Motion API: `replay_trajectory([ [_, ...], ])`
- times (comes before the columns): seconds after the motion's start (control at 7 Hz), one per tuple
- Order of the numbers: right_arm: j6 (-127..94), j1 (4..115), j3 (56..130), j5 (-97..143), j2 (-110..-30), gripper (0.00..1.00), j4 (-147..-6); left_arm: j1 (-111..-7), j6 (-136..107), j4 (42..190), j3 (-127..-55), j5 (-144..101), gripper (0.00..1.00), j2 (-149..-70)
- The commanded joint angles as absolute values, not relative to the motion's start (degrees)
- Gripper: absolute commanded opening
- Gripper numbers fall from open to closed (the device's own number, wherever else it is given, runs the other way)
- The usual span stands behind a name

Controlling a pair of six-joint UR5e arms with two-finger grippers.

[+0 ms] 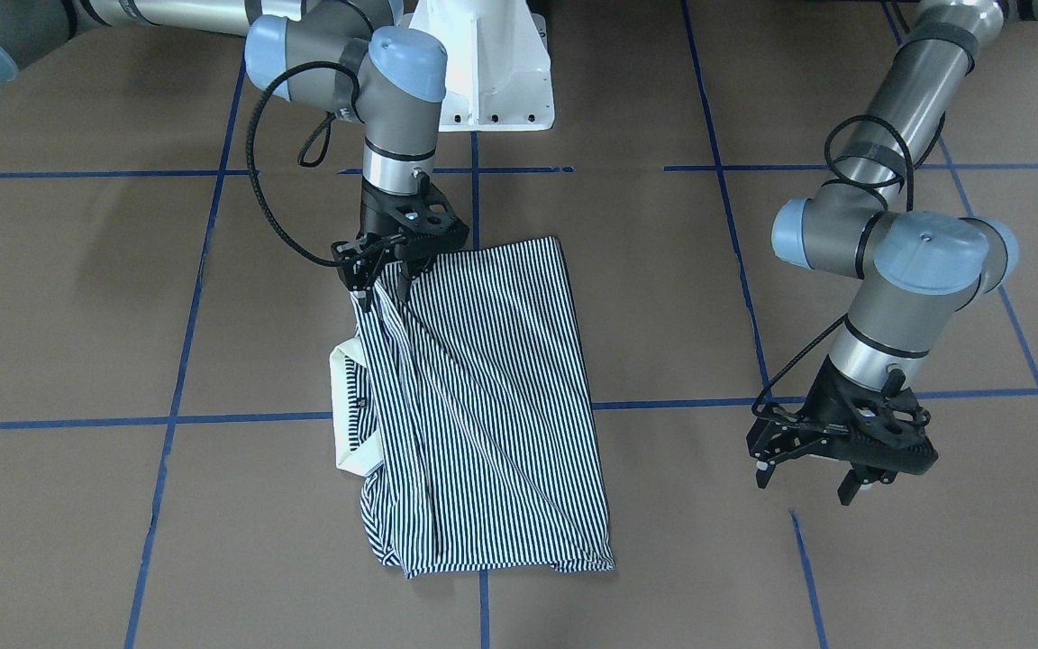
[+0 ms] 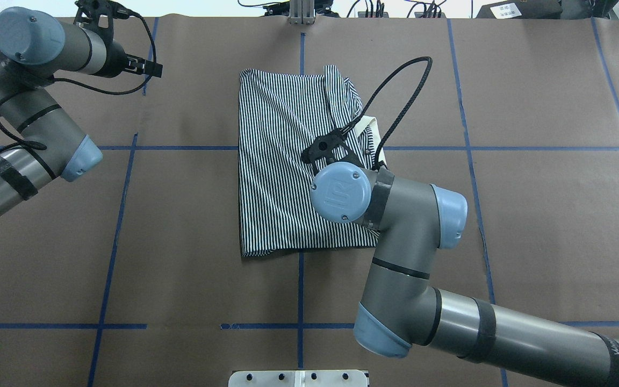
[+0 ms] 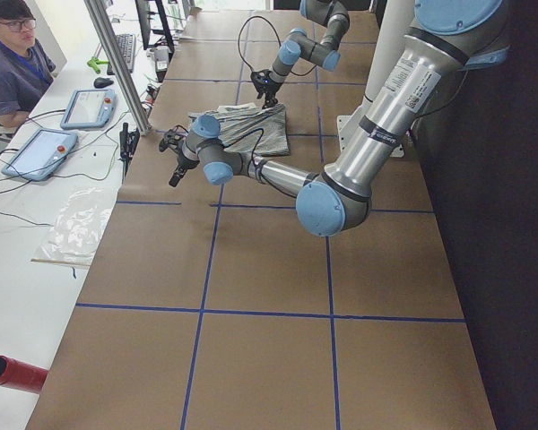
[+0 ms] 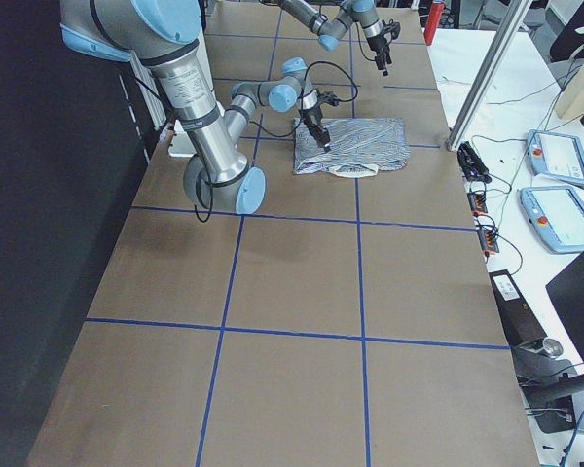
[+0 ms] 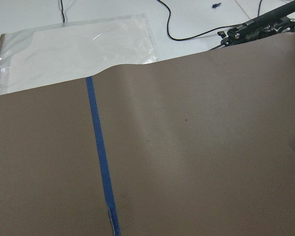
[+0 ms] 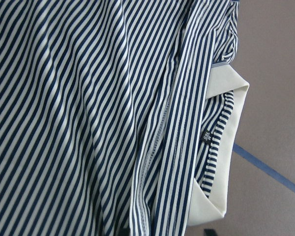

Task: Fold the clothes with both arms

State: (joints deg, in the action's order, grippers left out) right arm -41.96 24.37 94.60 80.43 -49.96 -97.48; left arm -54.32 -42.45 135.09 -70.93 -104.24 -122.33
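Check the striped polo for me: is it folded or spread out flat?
Folded, partly: the polo shirt lies as a narrow rectangle, white collar poking out one side, the right gripper still open above the shirt.

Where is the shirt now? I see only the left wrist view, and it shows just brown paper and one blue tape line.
Observer: The shirt lies folded over on the brown paper, well away from the left gripper.
Operator: Does any gripper hold it?
Observer: No. The right gripper is still open above it, on the side of the white collar.
Operator: And the left one?
Observer: It is open, holds nothing, and hangs over the brown paper.
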Motion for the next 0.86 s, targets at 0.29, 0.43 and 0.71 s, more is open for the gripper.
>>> replay_trajectory([
  [0.29, -41.57, 24.79, 86.75, 80.59, -47.46, 0.46, -91.32, -54.32, -42.45, 135.09, -70.93, -104.24, 1.0, -122.34],
  [0.43, -41.22, 24.79, 86.75, 80.86, -47.55, 0.44, -91.67, -54.32, -42.54, 135.09, -70.93, -104.24, 1.0, -122.26],
  [0.71, -40.17, 24.79, 86.75, 81.12, -47.99, 0.14, -91.84, -54.32, -42.45, 135.09, -70.93, -104.24, 1.0, -122.26],
])
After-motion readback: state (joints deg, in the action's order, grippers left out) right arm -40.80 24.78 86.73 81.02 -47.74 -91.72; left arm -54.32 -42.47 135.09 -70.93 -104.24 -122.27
